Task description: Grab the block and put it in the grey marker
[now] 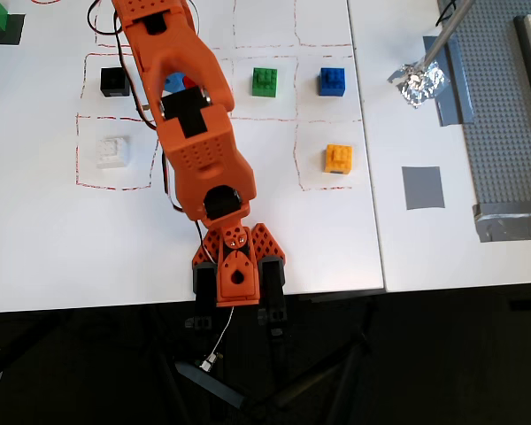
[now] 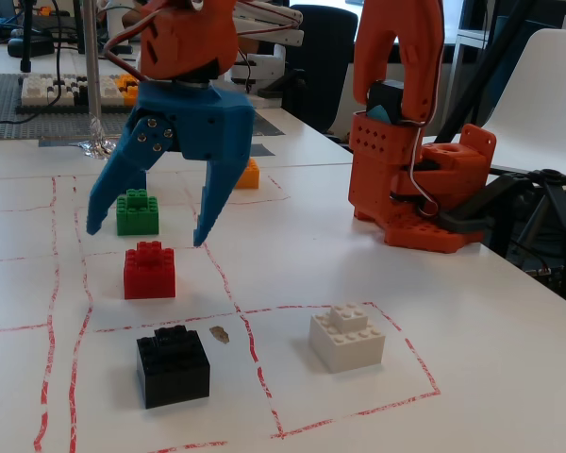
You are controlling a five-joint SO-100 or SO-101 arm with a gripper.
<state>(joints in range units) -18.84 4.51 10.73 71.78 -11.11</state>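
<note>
One red block [image 2: 149, 270] sits toward the far edge of the white surface [image 1: 274, 239] in the overhead view, almost hidden under the arm, with the blue tool [image 2: 146, 236] spread wide and hovering just above it. Risk, as I judge it: a finger lands on the stud or nudges the green block [image 2: 137, 211] just behind, tipping the grip. Counted: one red, two green, one each blue, orange-yellow, black, white, plus one grey marker [image 1: 423, 187] near the right edge.

green block [image 2: 137, 211] behind block [image 2: 149, 270], sides clear
</note>
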